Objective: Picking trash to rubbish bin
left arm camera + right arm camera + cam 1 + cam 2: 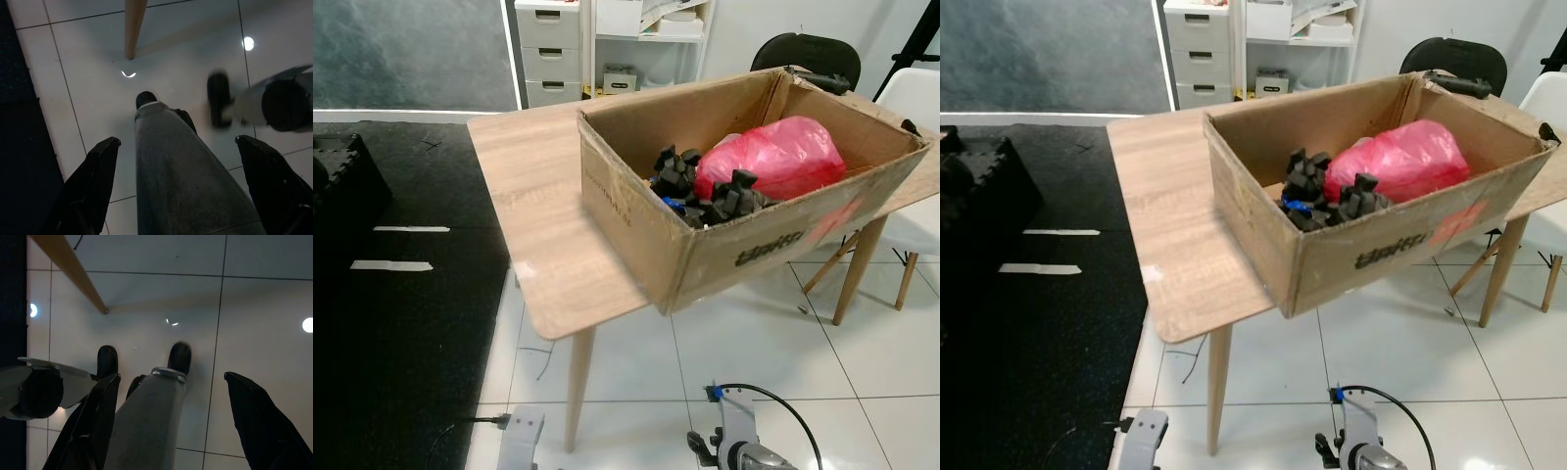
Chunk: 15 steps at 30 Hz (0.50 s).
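An open cardboard box (744, 245) stands on the wooden table (538, 196), its corner past the table's front edge. Inside lie a crumpled red plastic bag (773, 157) and several black crumpled pieces (674, 168). Both arms hang low beside my legs, below the table. In the left wrist view the left gripper (176, 142) is open over the white floor tiles, with nothing between its fingers (98, 166). The right gripper (171, 377) is open as well, its fingers (254, 416) spread wide above the floor.
A black mat (391, 294) covers the floor on the left. A white chair (915, 98) and a black chair (808, 54) stand behind the table on the right. Grey drawers (548, 49) line the back wall. A table leg (134, 24) is close to my feet.
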Available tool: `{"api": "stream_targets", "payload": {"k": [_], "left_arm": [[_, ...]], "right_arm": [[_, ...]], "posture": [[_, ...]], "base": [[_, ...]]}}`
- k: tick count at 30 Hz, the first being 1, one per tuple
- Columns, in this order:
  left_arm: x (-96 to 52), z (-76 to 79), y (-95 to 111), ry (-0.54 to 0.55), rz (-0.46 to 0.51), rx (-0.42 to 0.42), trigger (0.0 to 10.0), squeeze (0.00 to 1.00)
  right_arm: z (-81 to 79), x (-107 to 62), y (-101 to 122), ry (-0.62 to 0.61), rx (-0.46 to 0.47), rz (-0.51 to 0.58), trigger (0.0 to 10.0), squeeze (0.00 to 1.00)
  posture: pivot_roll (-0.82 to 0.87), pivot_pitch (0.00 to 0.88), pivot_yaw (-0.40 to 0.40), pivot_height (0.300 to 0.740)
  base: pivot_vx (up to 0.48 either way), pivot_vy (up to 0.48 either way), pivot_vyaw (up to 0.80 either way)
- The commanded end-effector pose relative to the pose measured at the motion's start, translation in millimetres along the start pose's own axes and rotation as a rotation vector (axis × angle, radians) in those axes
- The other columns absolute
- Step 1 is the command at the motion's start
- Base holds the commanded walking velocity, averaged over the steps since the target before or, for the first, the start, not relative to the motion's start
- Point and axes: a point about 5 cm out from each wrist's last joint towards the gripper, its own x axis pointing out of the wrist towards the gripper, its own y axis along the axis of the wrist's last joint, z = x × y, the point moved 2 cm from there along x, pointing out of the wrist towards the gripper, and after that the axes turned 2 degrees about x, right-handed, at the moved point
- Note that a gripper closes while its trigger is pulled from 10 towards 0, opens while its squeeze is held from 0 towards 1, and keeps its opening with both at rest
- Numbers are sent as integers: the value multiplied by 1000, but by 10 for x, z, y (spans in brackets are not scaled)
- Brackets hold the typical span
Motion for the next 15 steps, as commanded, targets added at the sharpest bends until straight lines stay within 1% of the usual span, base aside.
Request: {"api": "stream_targets", "payload": {"k": [1, 15], "left_arm": [[-4, 69, -159, -13, -56, -6, 10000, 0], [-3, 76, -152, -19, -53, 3, 10000, 0]], "right_arm": [[28, -15, -69, -8, 9, -20, 10000, 0], [16, -15, -89, -4, -8, -30, 10000, 0]], "posture": [[0, 68, -22, 740], [5, 64, -23, 740]], "base": [[-364, 0, 0], [-385, 0, 0]]}}
